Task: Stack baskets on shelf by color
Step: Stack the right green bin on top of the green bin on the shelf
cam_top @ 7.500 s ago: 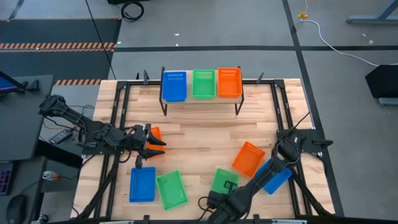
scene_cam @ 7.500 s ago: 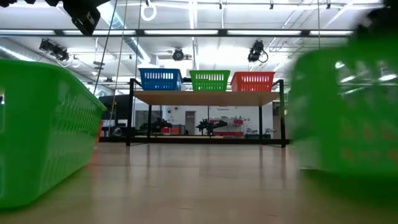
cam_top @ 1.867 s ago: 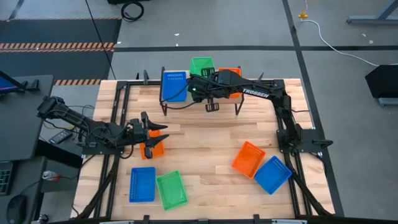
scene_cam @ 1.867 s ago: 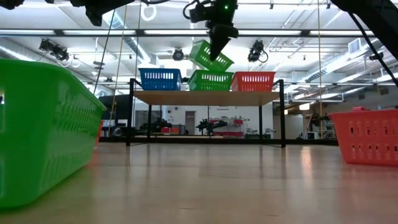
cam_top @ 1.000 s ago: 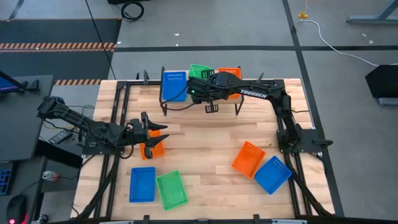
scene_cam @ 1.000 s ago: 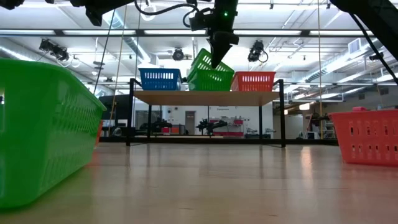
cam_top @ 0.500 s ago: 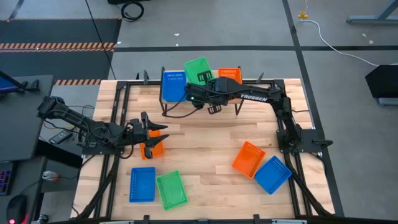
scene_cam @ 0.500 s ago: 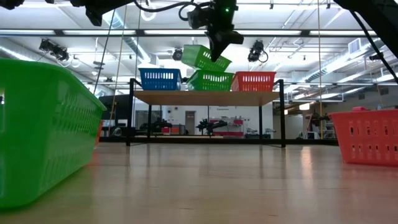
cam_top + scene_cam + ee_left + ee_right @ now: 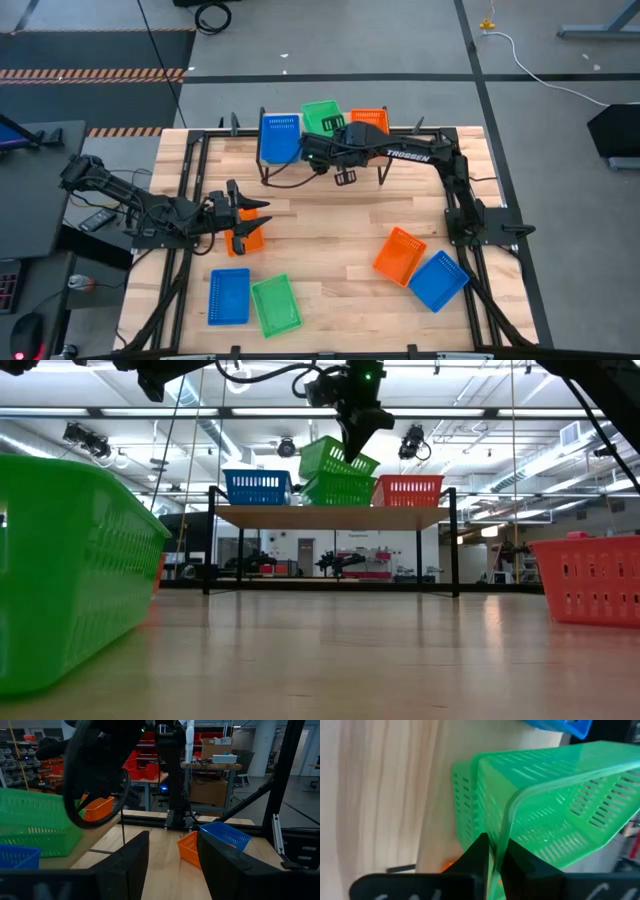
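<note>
Right gripper (image 9: 353, 442) pinches the rim of a tilted green basket (image 9: 337, 461), half-nested in another green basket (image 9: 339, 491) mid-shelf (image 9: 322, 158) at 12 o'clock. Left gripper (image 9: 243, 219), at 9 o'clock, holds its fingers parted over an orange basket (image 9: 246, 237).

The right gripper (image 9: 494, 851) pinches the rim of a green basket (image 9: 565, 805) between its two dark fingers (image 9: 476, 856), the thin plastic edge running down into the narrow gap between them. The basket is tilted, its perforated wall filling much of the view. A second green basket (image 9: 462, 805) sits just behind it on the light wooden shelf (image 9: 380, 795). A corner of a blue basket (image 9: 562, 727) shows at the edge.
</note>
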`<state>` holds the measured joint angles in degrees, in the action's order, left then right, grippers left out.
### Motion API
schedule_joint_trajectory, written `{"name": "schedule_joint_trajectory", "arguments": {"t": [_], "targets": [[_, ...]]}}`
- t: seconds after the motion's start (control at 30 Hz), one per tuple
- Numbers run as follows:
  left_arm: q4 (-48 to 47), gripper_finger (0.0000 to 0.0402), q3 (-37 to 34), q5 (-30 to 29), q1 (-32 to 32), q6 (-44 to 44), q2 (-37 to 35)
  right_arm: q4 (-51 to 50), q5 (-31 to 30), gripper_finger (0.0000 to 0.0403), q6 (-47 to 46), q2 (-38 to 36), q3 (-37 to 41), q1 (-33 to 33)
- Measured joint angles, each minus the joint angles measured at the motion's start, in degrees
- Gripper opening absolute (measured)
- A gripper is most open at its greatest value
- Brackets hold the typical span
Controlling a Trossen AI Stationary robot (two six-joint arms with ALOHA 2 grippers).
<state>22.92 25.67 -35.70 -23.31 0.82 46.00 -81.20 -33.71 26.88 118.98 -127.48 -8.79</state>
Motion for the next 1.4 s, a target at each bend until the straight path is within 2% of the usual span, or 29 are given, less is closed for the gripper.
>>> {"name": "schedule_joint_trajectory", "arguments": {"t": [0.27, 0.63, 0.77, 0.93, 1.13, 1.4], "targets": [[0.0, 0.0172, 0.0, 0.02, -0.01, 0.01, 0.0, -0.22, 1.04, 0.0052, -0.36, 0.0, 0.0, -0.69], [0.03, 0.0172, 0.0, 0.01, -0.01, 0.02, 0.0, 0.15, 2.92, 0.0126, -2.95, 0.0, 0.0, -1.16], [0.04, 0.0172, 0.0, 0.02, -0.02, 0.04, 0.0, 0.17, 2.66, 0.0138, -3.15, 0.0, 0.0, -1.19], [0.04, 0.0172, 0.0, 0.0, -0.02, 0.0, 0.0, 1.02, 1.57, 0.0107, -2.77, 0.0, 0.0, -0.96], [0.04, 0.0172, 0.0, 0.01, -0.02, 0.0, 0.0, 1.13, 1.3, 0.0018, 0.3, 0.0, 0.0, -0.09], [0.04, 0.0172, -0.02, 0.01, -0.02, -0.02, 0.0, 1.32, -2.72, 0.0015, 3.55, 0.0, 0.0, 1.28]]}}
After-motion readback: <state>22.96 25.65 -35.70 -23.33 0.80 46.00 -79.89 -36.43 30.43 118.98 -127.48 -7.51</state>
